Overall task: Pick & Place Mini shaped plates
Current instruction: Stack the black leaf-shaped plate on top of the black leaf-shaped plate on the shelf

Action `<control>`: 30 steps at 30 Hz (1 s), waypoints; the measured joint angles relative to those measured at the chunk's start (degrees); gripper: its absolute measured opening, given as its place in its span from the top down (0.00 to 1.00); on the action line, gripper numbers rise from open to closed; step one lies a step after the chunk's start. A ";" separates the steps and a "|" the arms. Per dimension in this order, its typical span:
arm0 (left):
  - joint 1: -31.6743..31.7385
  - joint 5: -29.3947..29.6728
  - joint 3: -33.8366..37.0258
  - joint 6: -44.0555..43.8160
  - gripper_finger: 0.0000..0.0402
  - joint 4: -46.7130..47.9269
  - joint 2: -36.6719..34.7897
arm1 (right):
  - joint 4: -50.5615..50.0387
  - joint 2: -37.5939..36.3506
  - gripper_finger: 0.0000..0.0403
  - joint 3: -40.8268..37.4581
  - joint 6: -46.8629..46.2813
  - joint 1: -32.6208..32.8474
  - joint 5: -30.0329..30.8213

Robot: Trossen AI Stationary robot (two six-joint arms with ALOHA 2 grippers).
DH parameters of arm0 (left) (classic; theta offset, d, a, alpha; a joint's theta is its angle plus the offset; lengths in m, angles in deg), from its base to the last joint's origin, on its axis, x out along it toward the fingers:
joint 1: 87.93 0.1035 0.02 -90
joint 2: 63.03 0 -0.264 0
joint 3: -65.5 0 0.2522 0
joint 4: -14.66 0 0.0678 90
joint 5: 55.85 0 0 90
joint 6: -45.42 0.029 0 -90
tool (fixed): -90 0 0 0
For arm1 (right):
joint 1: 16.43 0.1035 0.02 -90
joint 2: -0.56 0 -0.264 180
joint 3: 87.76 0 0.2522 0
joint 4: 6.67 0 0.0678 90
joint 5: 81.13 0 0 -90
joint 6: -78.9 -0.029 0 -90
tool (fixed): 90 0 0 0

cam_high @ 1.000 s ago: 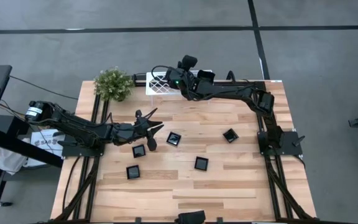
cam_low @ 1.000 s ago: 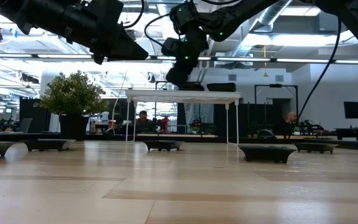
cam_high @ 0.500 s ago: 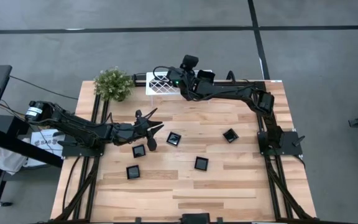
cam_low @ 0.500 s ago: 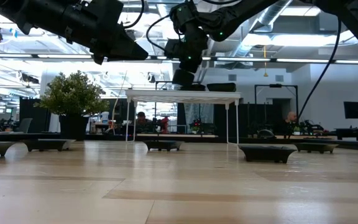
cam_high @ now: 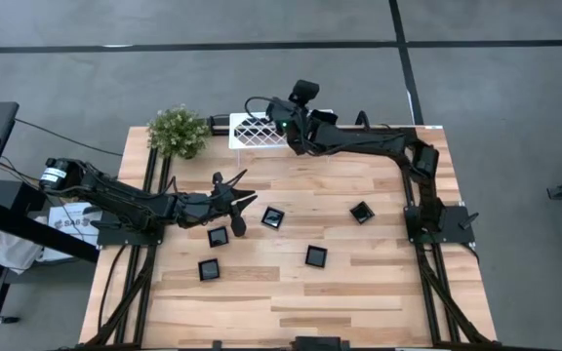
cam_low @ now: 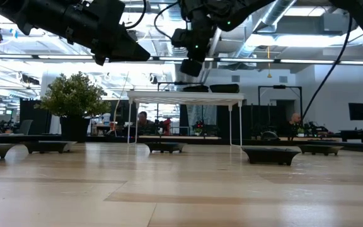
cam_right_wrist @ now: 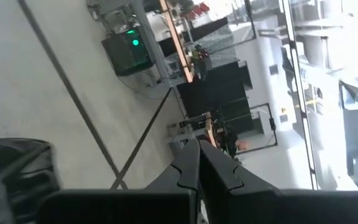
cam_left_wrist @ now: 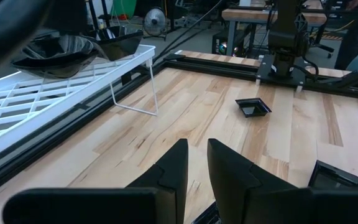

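Five mini plates (cam_high: pixel 273 218) on table, well apart from closed, empty right hand (cam_high: pixel 283 119) above rack (cam_high: pixel 255 131).

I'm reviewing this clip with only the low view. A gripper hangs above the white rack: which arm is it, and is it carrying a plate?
Observer: It is the right gripper. Its own wrist view shows the fingers shut with nothing between them.
Operator: Is anything on the rack? I only see it edge-on.
Observer: Yes. The left wrist view shows two black plates sitting on the white rack.
Operator: How many plates lie on the table itself?
Observer: The high view shows five loose plates scattered over the middle of the table.
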 joint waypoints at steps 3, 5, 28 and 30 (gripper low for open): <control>0.00 -0.01 0.00 0.00 0.84 0.00 0.00 | 3.51 -0.74 1.00 0.00 0.00 -1.92 0.46; 0.00 -0.02 0.00 0.00 0.84 -0.02 0.00 | 8.20 -1.06 1.00 -0.02 0.00 -4.28 0.51; -0.03 -0.01 -0.02 0.00 0.84 -0.74 0.00 | 7.10 4.63 1.00 0.21 -21.09 -15.92 -1.61; -0.03 -0.03 -0.02 0.00 0.84 -0.83 0.00 | 6.43 5.06 1.00 0.00 -21.08 -15.96 -1.16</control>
